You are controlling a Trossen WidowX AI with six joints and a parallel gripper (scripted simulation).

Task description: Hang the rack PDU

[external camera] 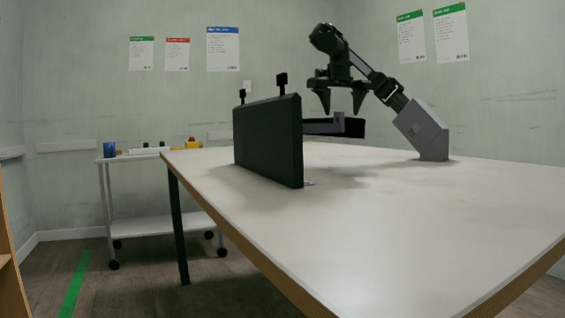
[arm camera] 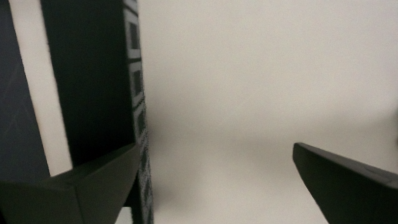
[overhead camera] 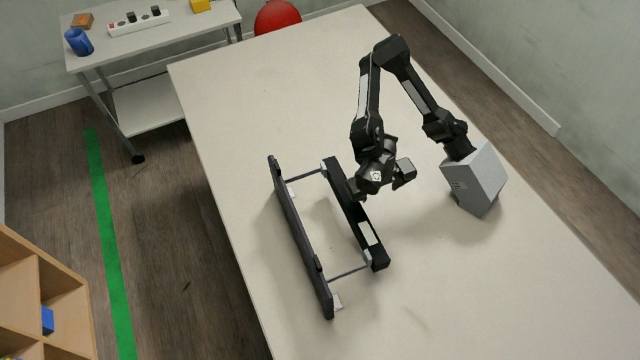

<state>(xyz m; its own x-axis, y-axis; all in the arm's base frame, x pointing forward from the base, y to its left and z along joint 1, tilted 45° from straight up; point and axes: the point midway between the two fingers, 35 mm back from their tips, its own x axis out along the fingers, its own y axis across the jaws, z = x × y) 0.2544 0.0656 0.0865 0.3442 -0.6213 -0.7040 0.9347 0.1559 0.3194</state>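
The rack PDU [overhead camera: 356,212] is a long black bar with white labels. It sits raised off the table beside the upright dark panel [overhead camera: 297,236], joined to it by two thin grey rods [overhead camera: 302,176] [overhead camera: 347,272]. Two small black plates [external camera: 282,81] [external camera: 242,94] stick up at the panel's top edge. The PDU [external camera: 335,125] looks level in the exterior view. My gripper [overhead camera: 377,182] [external camera: 341,101] is open and empty, lifted above the PDU and shifted to its far side, apart from it. In the wrist view the PDU [arm camera: 95,80] lies left of my open fingers.
The arm's grey base [overhead camera: 474,181] stands on the table to the right. A cart [overhead camera: 145,30] with a power strip, blue mug and yellow block stands off the table's far corner, next to a red ball [overhead camera: 276,15]. A wooden shelf [overhead camera: 35,310] stands at lower left.
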